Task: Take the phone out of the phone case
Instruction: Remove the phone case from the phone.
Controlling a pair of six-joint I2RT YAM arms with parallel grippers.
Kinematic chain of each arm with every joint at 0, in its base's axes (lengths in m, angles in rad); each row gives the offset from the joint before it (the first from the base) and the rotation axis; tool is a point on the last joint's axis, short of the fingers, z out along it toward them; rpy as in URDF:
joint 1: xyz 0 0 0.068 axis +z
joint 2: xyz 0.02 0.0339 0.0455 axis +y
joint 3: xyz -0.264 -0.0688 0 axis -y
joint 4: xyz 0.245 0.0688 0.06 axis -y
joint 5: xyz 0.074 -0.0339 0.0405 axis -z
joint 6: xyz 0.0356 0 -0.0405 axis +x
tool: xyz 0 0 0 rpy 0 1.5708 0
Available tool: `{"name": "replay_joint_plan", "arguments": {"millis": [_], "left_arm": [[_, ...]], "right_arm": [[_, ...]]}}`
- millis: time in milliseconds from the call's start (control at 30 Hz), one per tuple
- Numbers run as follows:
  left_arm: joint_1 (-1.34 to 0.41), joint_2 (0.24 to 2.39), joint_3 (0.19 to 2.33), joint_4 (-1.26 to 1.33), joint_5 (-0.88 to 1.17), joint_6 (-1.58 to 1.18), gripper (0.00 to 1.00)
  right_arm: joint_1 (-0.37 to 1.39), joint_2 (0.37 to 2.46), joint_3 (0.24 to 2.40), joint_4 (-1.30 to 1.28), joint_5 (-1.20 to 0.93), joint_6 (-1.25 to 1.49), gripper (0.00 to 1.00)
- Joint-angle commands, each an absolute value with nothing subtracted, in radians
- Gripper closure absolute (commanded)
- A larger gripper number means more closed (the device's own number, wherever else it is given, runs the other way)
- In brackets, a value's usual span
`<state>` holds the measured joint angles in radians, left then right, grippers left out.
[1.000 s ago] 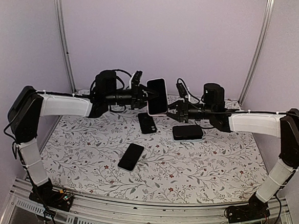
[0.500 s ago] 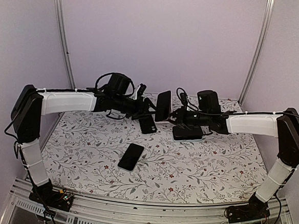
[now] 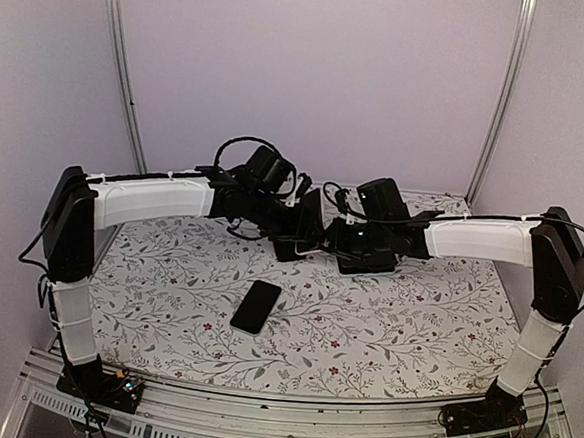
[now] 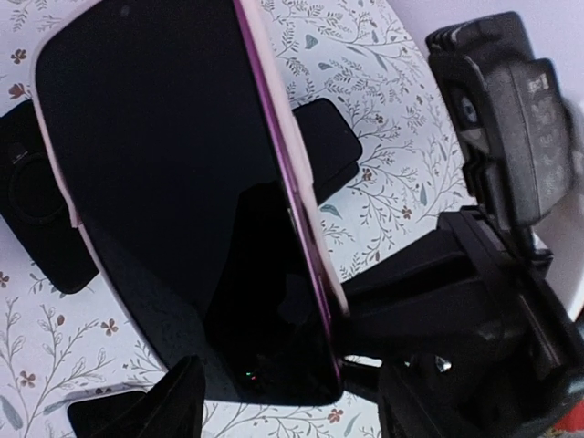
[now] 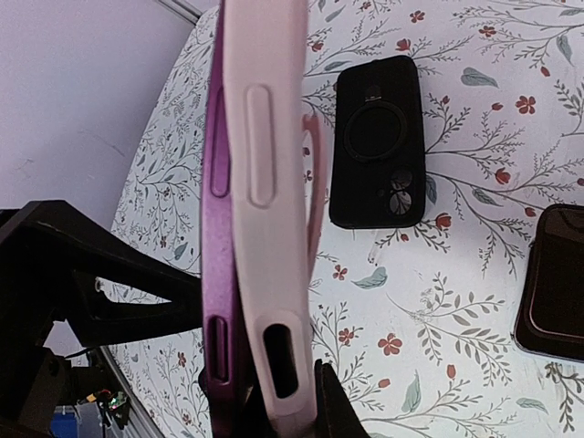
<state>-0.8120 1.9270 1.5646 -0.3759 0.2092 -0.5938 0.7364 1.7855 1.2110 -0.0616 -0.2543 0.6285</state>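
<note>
The phone has a dark screen and a purple edge. It sits in a pale pink case and is held above the back middle of the table by my right gripper. My left gripper faces the screen, and its fingers flank the phone's lower end. My right gripper is shut across the thickness at one end, with one finger on the case back. In the right wrist view the case lip stands a little off the phone's edge.
A black case lies back-up on the floral cloth under the held phone and also shows in the right wrist view. A black slab lies to its right. A bare black phone lies nearer the front. Walls close the back and sides.
My right gripper has lowered the phone from upright and high to low over the black case. The arms have closed in toward the centre, and the phone now shows edge-on.
</note>
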Motion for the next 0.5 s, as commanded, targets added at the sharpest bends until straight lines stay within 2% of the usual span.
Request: {"name": "replay_joint_plan", "arguments": {"millis": [0, 167, 467], "left_arm": [[-0.824, 1.973, 1.64, -0.483, 0.071, -0.567, 0.34], [-0.829, 2.007, 1.681, -0.554, -0.021, -0.575, 0.36], [-0.828, 2.059, 1.703, -0.538, 0.018, -0.619, 0.35]], "right_arm": [[0.765, 1.781, 1.277, -0.066, -0.181, 0.582, 1.0], [0.781, 1.767, 1.29, -0.088, -0.128, 0.566, 1.0], [0.871, 1.773, 1.372, -0.172, 0.067, 0.496, 1.0]]}}
